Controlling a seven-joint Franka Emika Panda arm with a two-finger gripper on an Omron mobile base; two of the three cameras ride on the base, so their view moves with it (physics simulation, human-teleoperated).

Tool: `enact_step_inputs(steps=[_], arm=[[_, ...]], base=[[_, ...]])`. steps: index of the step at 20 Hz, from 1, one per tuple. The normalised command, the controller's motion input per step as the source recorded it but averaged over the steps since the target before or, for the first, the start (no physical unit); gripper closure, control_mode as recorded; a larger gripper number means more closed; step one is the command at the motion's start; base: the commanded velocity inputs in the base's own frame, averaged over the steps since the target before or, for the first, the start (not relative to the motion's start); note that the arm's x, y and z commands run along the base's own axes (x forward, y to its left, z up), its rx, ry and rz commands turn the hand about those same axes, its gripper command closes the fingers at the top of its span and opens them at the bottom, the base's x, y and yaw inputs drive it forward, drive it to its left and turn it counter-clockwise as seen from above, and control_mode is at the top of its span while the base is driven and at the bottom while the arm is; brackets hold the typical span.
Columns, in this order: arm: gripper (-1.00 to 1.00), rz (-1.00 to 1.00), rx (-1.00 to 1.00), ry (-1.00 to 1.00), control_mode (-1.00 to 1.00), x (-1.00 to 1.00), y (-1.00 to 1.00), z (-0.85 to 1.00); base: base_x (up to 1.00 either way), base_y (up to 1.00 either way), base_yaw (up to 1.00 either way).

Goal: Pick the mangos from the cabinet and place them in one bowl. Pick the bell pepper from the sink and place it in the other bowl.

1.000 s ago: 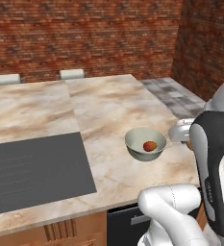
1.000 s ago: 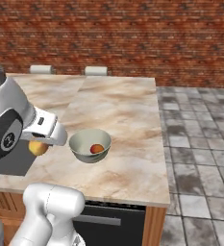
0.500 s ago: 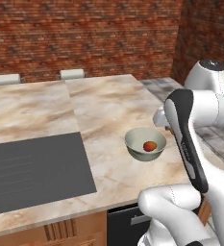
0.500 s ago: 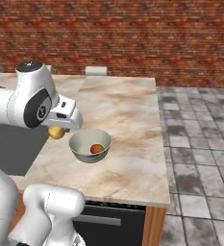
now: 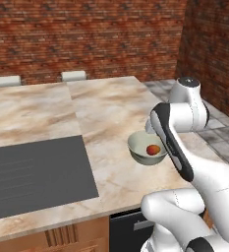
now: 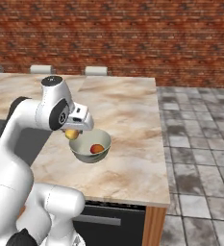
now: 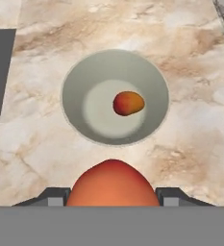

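The arm has swung up and over in the last second: a moment ago the mango it carries hung low at the left of the right base view, beside the dark cooktop, and now it sits just above the near-left rim of the bowl. The bowl and the fruit inside it have not moved. So I would say the carry is nearly done and the drop is what remains, with the sink and the pepper still to come.

The gripper (image 6: 73, 132) is closed on the second mango (image 6: 72, 134), its fingers narrow around the fruit. In the hand view that mango (image 7: 113, 183) fills the bottom centre, with a dark finger (image 7: 53, 196) showing on either side of it. Above it in that frame lies the grey-green bowl (image 7: 76, 72), seen straight down, with the first mango (image 7: 128, 103) resting a little right of its middle.

The hand view tells me the held fruit is not yet squarely over the bowl's mouth; it lines up nearer the rim than the centre, so I would want a small push forward before letting go.

The right base view shows what the hand view cannot: the fruit hanging clear above the bowl (image 6: 84, 154) rather than touching it. In the left base view the forearm hides the gripper, but the bowl (image 5: 137, 153) and its mango (image 5: 154, 149) show plainly at centre right, well away from the cooktop (image 5: 35, 172) at lower left.
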Motion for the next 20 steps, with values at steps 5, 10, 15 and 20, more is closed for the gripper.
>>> enact_step_inputs(steps=[5,10,15,20], arm=[[1.00,0.00,-0.04,0.00,-1.00,0.73,-0.02,-0.60],[1.00,0.00,0.00,-0.01,-1.00,0.68,0.00,-0.33],[1.00,-0.01,0.00,0.03,-1.00,0.29,0.00,-0.33],[-1.00,-0.01,0.00,0.01,-1.00,0.31,0.00,-0.35]], base=[[0.00,0.00,0.00],[0.00,0.00,0.00],[0.00,0.00,0.00],[0.00,0.00,0.00]])
